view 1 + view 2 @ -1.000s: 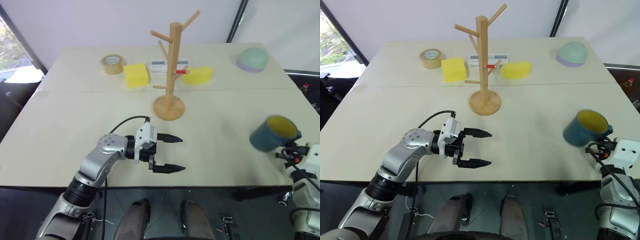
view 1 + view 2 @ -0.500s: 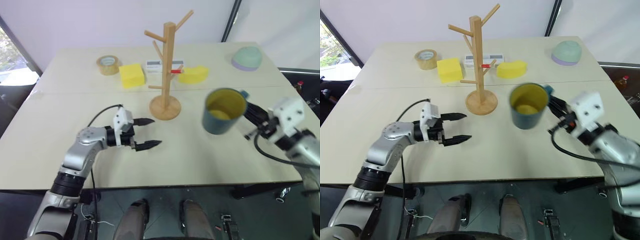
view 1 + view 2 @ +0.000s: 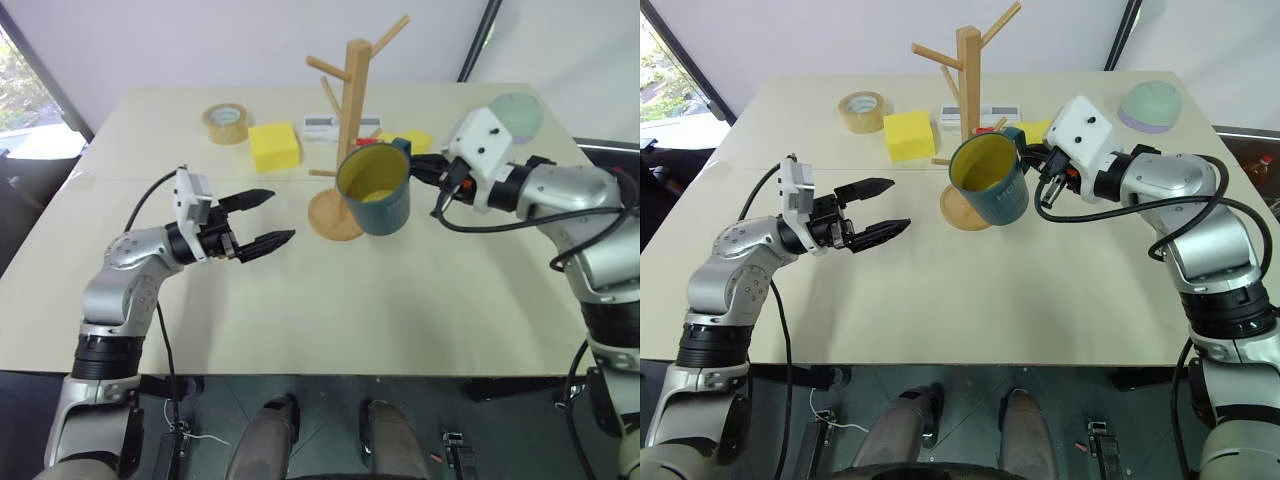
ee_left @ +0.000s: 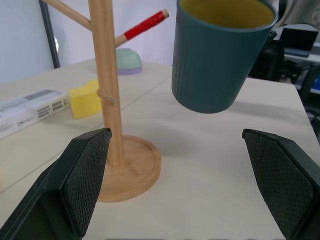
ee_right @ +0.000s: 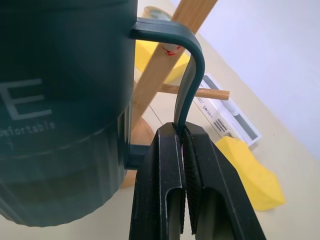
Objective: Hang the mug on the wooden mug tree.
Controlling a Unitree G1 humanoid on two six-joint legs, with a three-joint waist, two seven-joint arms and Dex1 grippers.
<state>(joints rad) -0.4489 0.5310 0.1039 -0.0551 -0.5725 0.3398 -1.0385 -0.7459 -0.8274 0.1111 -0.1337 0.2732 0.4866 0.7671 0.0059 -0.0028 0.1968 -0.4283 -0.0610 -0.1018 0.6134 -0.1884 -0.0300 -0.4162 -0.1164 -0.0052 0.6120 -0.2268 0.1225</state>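
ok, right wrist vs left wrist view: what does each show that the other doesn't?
Right wrist: the right gripper with jaws shut on the handle, white lettering on the mug's side, and a roll of tape.
Left wrist: the open left gripper, the mug's yellow inside, the tree's round base, and a dome-shaped bowl.
Both: the mug, the mug tree, a yellow sponge, and a flat white box.

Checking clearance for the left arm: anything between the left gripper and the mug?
Nothing in the gap. In the left wrist view, bare table runs from the open left gripper to the raised mug; the mug tree stands off to one side.
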